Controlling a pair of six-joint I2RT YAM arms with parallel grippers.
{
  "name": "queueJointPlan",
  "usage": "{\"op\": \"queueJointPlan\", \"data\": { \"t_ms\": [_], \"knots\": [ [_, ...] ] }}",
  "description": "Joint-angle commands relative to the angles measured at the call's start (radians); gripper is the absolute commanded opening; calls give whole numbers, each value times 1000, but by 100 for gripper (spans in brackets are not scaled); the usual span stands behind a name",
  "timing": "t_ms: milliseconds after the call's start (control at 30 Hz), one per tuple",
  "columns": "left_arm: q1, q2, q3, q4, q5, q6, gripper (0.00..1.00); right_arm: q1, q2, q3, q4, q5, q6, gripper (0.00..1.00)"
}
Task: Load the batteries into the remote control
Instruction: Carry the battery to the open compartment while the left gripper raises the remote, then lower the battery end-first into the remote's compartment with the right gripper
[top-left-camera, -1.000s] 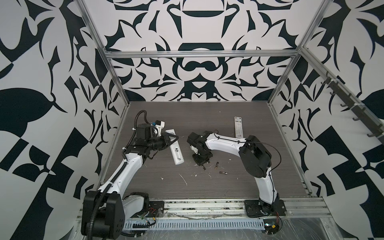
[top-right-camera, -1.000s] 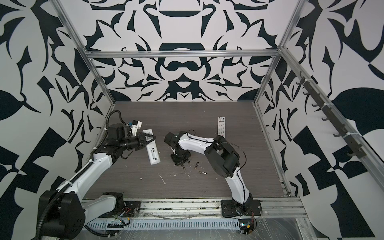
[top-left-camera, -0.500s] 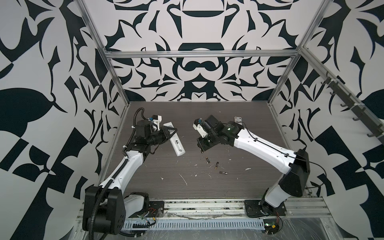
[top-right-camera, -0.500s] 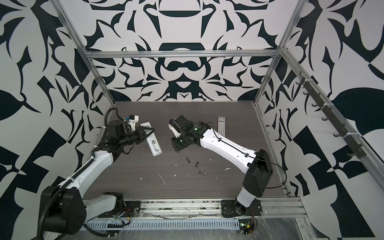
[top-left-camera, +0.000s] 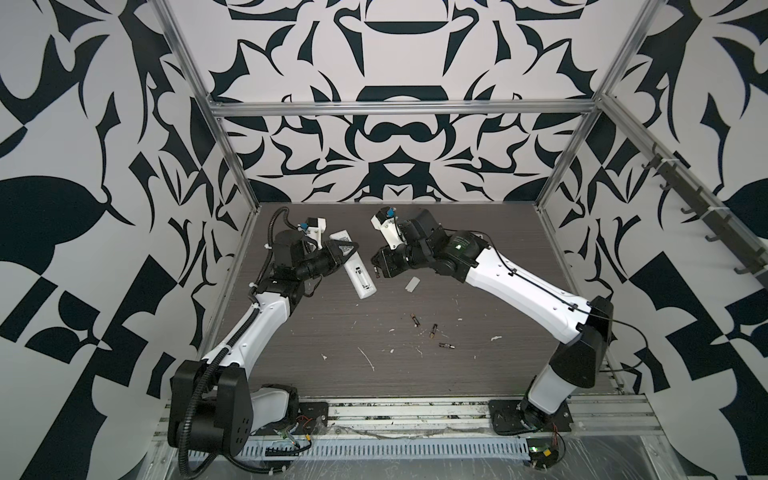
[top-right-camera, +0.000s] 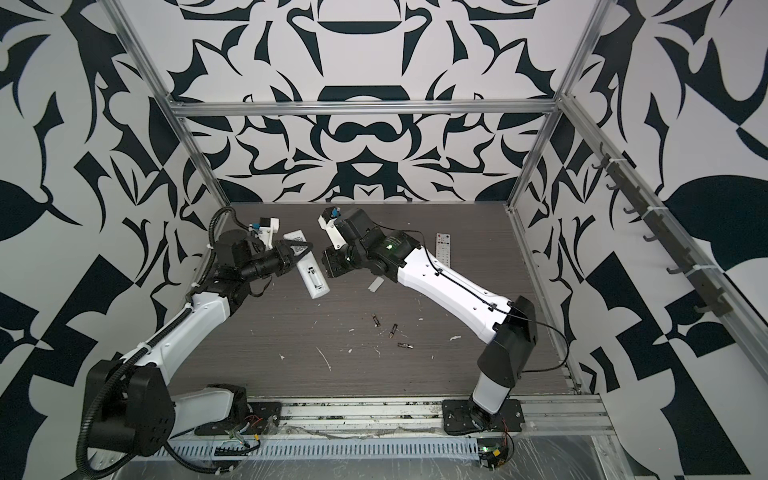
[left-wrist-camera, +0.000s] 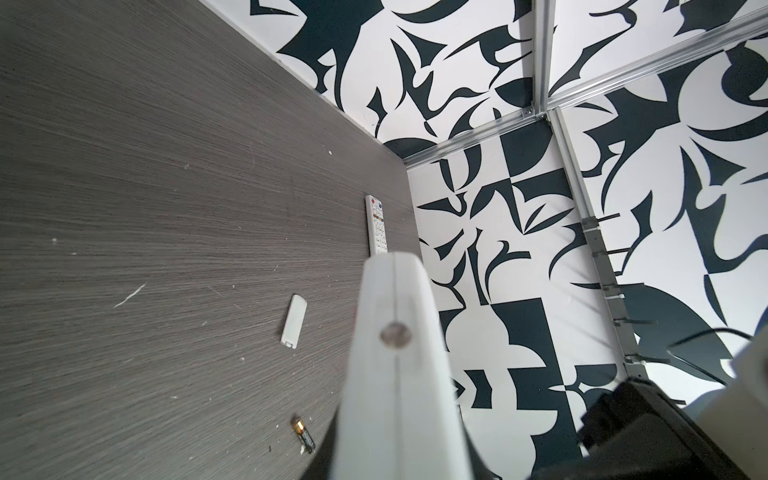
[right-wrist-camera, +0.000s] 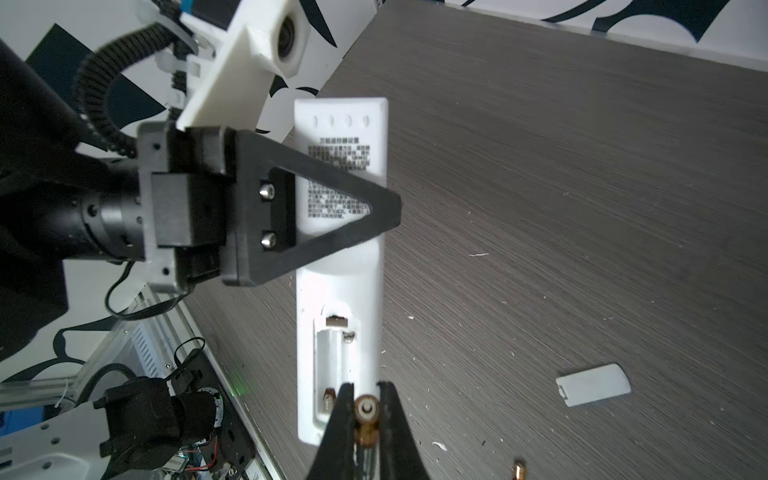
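1. Left end effector (top-left-camera: 348, 251): clenched on the white remote control (top-left-camera: 360, 279), gripping it across the printed label. In both top views the remote is held above the bench (top-left-camera: 311, 353) at 10 o'clock from the bench centre, back face up.
2. Battery compartment (right-wrist-camera: 334, 365): open, with its metal contacts exposed.
3. Right end effector (right-wrist-camera: 365, 392): grasping one battery (right-wrist-camera: 366, 409) between its fingertips, at 3 o'clock of the remote in a top view. The battery is not yet at the compartment. It does not touch the remote.
4. Three loose batteries (top-left-camera: 433, 330) lie on the bench at 4 o'clock from centre, near one another.
5. The white compartment cover (top-left-camera: 411, 284) lies flat at 1 o'clock.
6. A second remote (top-right-camera: 443, 249) lies at 2 o'clock, buttons up.
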Motion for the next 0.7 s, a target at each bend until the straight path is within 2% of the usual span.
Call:
{"op": "queueJointPlan", "data": {
  "t_ms": [0,133,667],
  "knots": [
    [-7,7,14,85,6,-49,0,-1,2,36,84,-56,17,0],
    [-13,10,-1,135,-7,-93,0,0,24,45,101,-76,27,0],
    [-27,16,-4,149,-9,-101,0,0,42,58,126,-78,25,0]
  ]
}}
